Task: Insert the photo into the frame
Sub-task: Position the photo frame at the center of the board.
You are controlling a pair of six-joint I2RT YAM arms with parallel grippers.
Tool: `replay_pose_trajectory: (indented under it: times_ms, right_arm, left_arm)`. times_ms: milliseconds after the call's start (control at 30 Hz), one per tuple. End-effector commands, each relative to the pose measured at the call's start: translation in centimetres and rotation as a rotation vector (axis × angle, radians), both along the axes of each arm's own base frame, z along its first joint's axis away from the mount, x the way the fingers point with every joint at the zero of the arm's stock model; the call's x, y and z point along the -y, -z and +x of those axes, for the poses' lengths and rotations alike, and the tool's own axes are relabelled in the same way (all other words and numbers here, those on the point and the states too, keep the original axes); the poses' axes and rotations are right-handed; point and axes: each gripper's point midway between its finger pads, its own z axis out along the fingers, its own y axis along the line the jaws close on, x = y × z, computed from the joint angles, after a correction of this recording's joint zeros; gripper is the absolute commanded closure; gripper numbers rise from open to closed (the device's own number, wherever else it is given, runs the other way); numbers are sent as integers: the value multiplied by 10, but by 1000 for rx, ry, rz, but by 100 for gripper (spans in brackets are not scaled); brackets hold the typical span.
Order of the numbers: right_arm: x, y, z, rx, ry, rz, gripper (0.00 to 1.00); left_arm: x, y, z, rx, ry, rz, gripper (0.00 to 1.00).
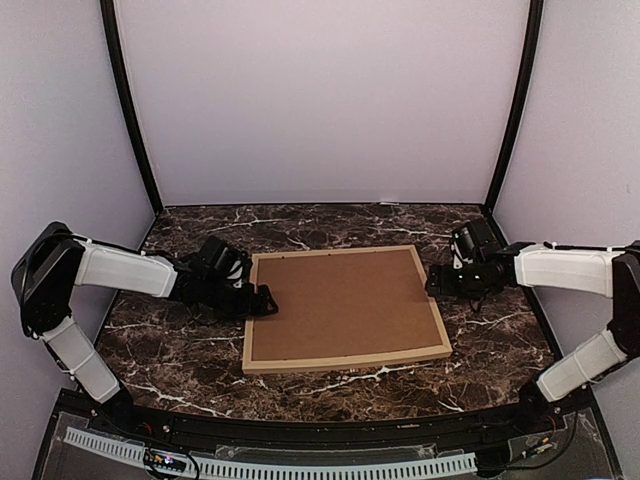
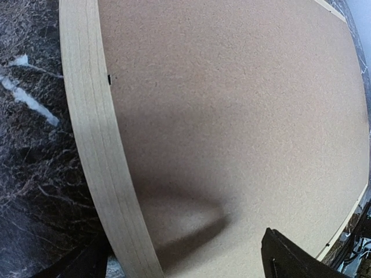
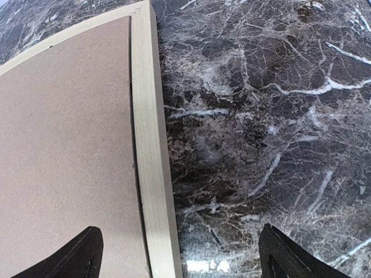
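1. The frame (image 1: pixel 345 360) lies flat, back side up, between the two grippers. A brown backing board (image 1: pixel 340 305) fills it.
2. The left gripper (image 1: pixel 262 300) is at the frame's left rail with its fingers (image 2: pixel 284 258) spread wide, gripping nothing.
3. The right gripper (image 1: pixel 435 280) is spread wide over the right rail, one finger (image 3: pixel 84 255) above the board and the other above bare marble.
4. The dark marble table (image 1: pixel 330 225) extends beyond both grippers.

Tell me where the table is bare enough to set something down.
Bare table runs along the far side, between the frame and the back wall, and in a strip between the frame's near rail and the table's near edge. Crowded at the frame's left and right edges, where the left arm and right arm reach in.
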Motion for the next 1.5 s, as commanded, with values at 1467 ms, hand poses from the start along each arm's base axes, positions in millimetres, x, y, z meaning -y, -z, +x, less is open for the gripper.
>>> replay_pose_trajectory:
  times_ms: [1467]
  right_arm:
    - [-55, 11, -9, -16, -144, 246, 10]
  left_arm:
    - [-36, -19, 50, 36, -80, -150, 2]
